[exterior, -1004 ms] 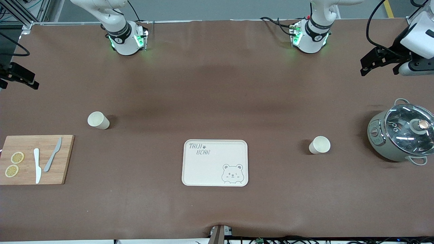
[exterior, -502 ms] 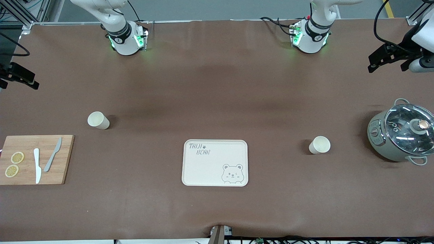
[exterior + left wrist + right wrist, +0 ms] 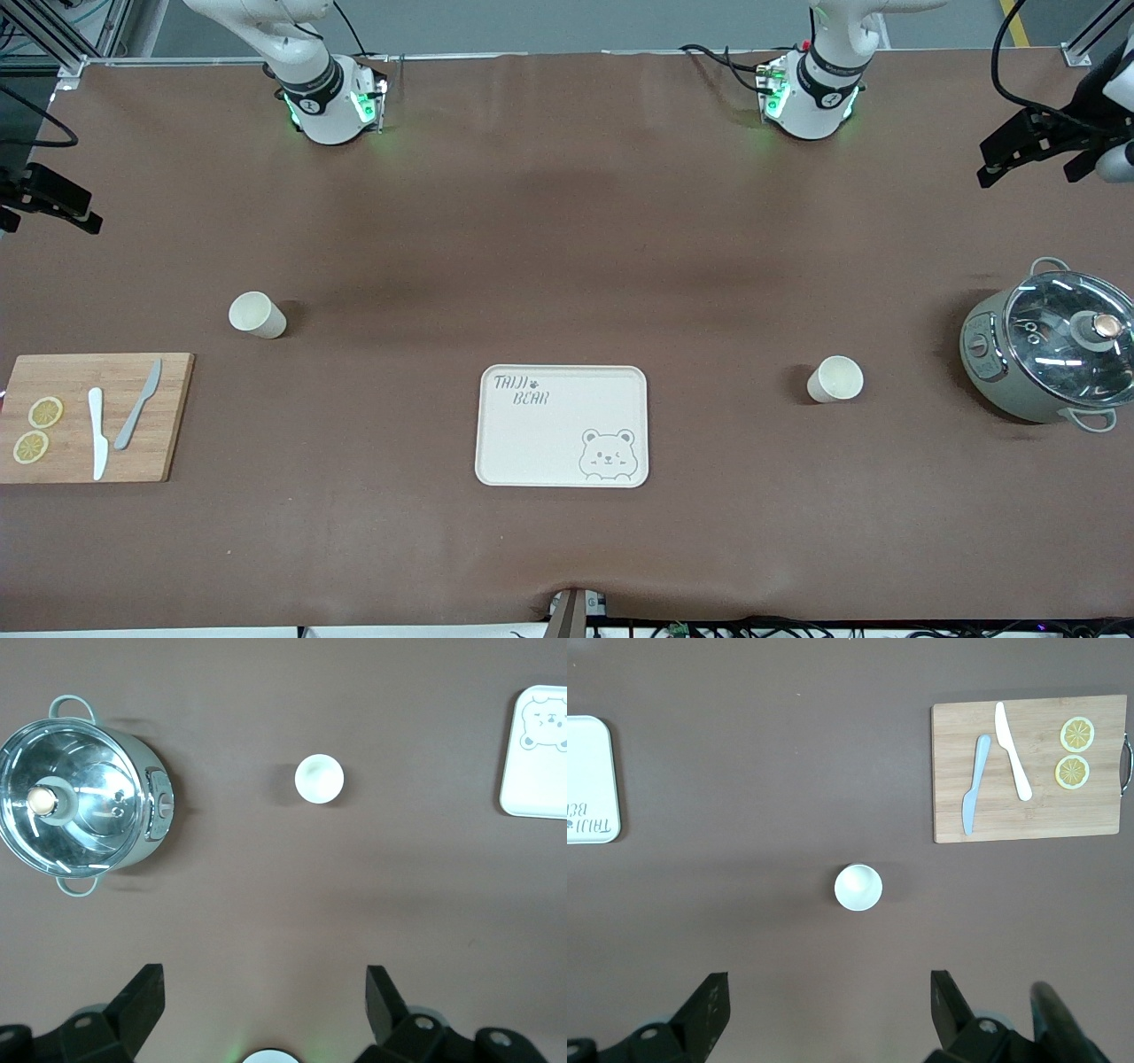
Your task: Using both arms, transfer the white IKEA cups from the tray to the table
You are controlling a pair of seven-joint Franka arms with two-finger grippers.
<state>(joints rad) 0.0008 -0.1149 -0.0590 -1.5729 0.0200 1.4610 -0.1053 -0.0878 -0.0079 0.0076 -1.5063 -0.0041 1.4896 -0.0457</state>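
Note:
Two white IKEA cups stand upright on the brown table, apart from both grippers. One cup (image 3: 257,315) (image 3: 858,887) is toward the right arm's end, the other cup (image 3: 834,379) (image 3: 319,779) toward the left arm's end, beside the pot. My left gripper (image 3: 1026,175) (image 3: 264,979) hangs high over the table's edge at the left arm's end, open and empty. My right gripper (image 3: 49,221) (image 3: 828,979) hangs high over the edge at the right arm's end, open and empty.
A cream bear tray (image 3: 563,425) lies at the table's middle, nearer the camera than both cups. A grey-green pot with a glass lid (image 3: 1050,350) stands at the left arm's end. A wooden cutting board (image 3: 93,416) with two knives and lemon slices lies at the right arm's end.
My left gripper has drifted outward toward the left arm's end of the table, staying open. The right gripper and both cups have not moved.

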